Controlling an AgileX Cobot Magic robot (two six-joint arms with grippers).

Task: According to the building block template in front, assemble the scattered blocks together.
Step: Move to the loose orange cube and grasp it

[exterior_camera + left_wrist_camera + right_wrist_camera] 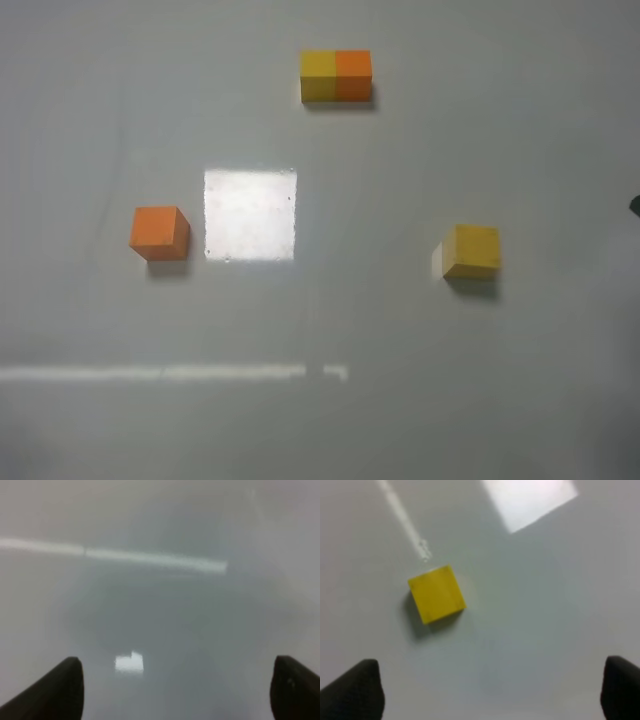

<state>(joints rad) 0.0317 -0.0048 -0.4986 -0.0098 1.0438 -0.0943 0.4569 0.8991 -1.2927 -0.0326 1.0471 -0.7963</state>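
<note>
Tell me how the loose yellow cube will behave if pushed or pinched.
The yellow cube looks rigid and flat-faced, so it should probably slide, not roll. Its squat shape makes tipping unlikely. The table looks glossy, so it may skid easily.

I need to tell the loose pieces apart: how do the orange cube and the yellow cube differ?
The orange cube is plain orange; the yellow cube is plain yellow. The orange cube lies on the left of the table, the yellow cube on the right. Both are single cubes of like size, touched by nothing.
</note>
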